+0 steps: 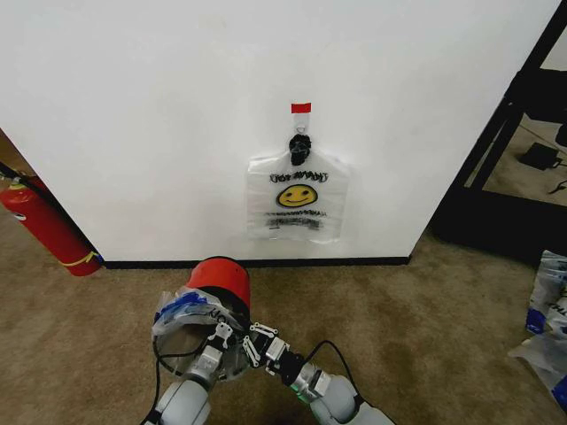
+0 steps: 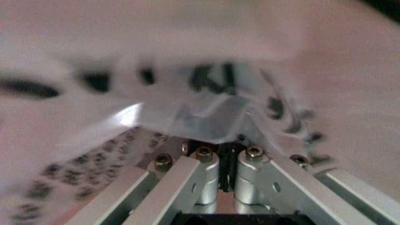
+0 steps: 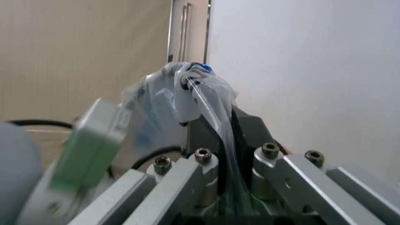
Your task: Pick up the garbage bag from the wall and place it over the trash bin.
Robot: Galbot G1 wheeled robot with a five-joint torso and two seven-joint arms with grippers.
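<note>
a white wall (image 1: 177, 106) with a black baseboard rises behind carpeted floor. a smiley bag (image 1: 297, 197) hangs from a black hook. at its foot the trash bin (image 1: 217, 297) wears the garbage bag (image 1: 182, 312) over its rim. both grippers, left (image 1: 215, 341) and right (image 1: 257, 347), have fingers pinched on the plastic.

A red fire extinguisher (image 1: 44, 226) is leaning at the far left — its base resting on tan carpet (image 1: 425, 328). A black shelf frame (image 1: 514, 133) is standing off to the right, with crumpled blue-and-white bags (image 1: 547, 319) lying nearer.
</note>
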